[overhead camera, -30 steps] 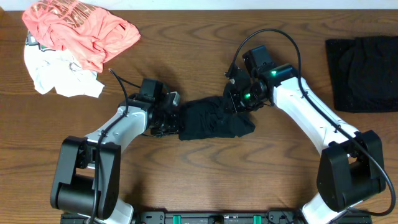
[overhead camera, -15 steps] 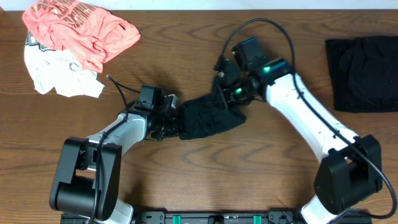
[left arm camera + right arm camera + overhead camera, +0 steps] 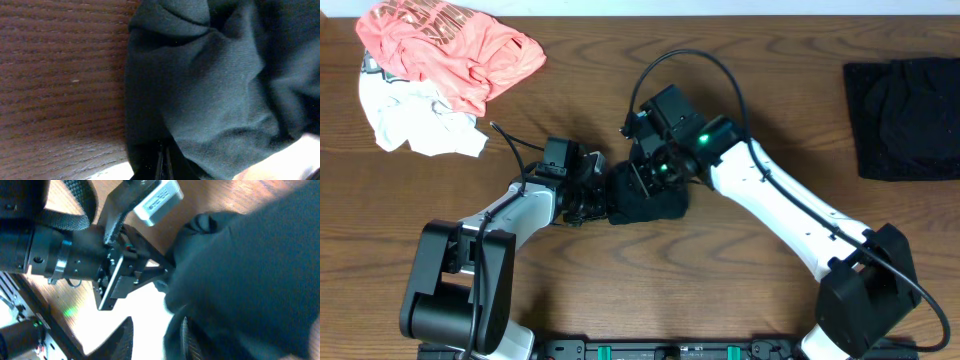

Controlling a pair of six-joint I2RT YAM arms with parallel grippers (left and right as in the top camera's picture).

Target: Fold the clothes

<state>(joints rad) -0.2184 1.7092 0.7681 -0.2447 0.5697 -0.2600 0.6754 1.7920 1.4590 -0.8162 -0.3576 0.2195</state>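
Note:
A crumpled black garment (image 3: 655, 205) lies at the table's middle. My left gripper (image 3: 598, 192) is shut on its left edge; in the left wrist view the black cloth (image 3: 215, 90) fills the right part of the frame and runs into the closed jaws (image 3: 164, 165). My right gripper (image 3: 655, 172) hovers over the garment's left half. In the right wrist view its fingers (image 3: 125, 337) stand apart with a bright gap between them, and the black cloth (image 3: 250, 280) drapes over the right finger. The left gripper's body (image 3: 120, 265) shows close ahead.
A coral-pink tee (image 3: 450, 45) lies on a white garment (image 3: 415, 125) at the back left. A folded black garment (image 3: 905, 115) lies at the right edge. Both arms crowd the middle of the wooden table (image 3: 620, 290).
My right gripper has swept left with the garment's right side, folding it over toward the left gripper. The garment is now bunched shorter. The left gripper stayed put.

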